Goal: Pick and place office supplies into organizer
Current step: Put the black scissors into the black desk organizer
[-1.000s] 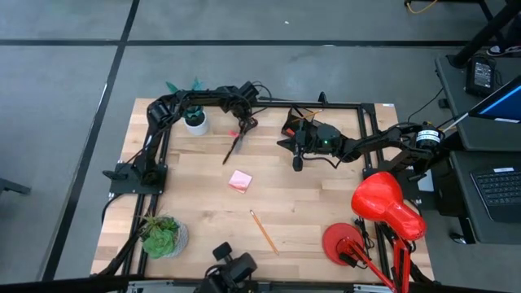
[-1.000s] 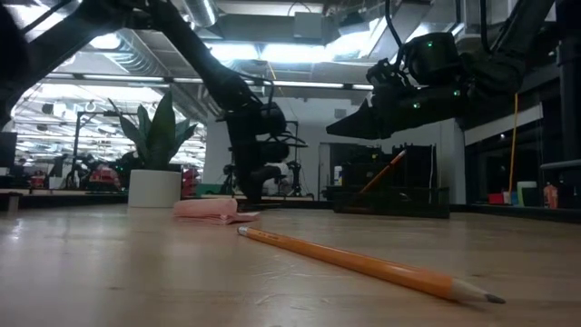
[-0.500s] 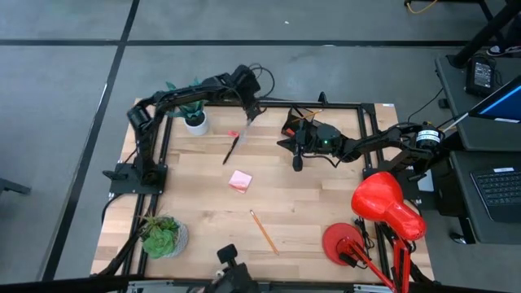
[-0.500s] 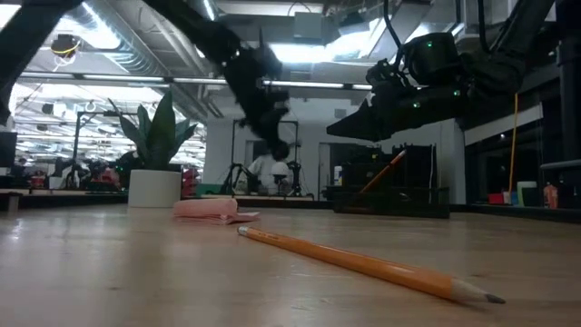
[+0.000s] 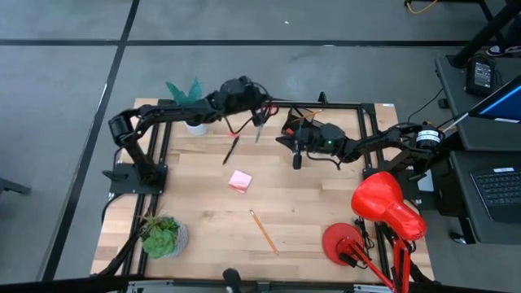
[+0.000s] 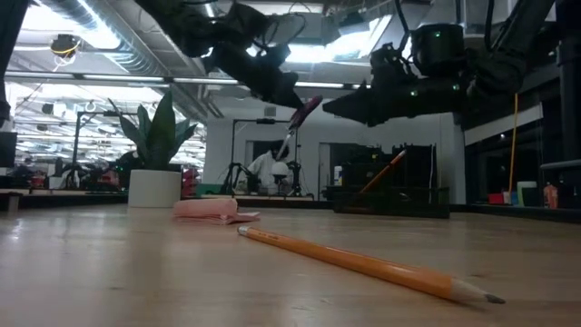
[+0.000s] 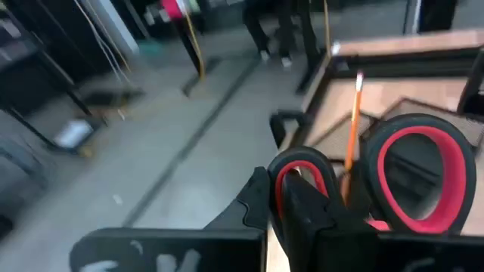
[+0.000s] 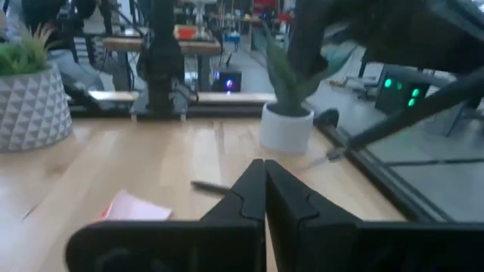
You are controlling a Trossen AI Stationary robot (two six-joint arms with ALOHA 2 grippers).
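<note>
Holding red-handled scissors (image 5: 260, 124) aloft, left claw (image 5: 254, 114) clamped.

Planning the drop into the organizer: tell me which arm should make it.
Right, probably, after the left hands it the scissors. The left gripper is shut on the scissors, lifted off the table beside the organizer. The right gripper is shut, holds nothing, and hangs just in front of the organizer.

Red-handled scissors (image 7: 393, 177) aloft — pencil (image 5: 263, 231), pink pad (image 5: 239, 181) on table.
</note>
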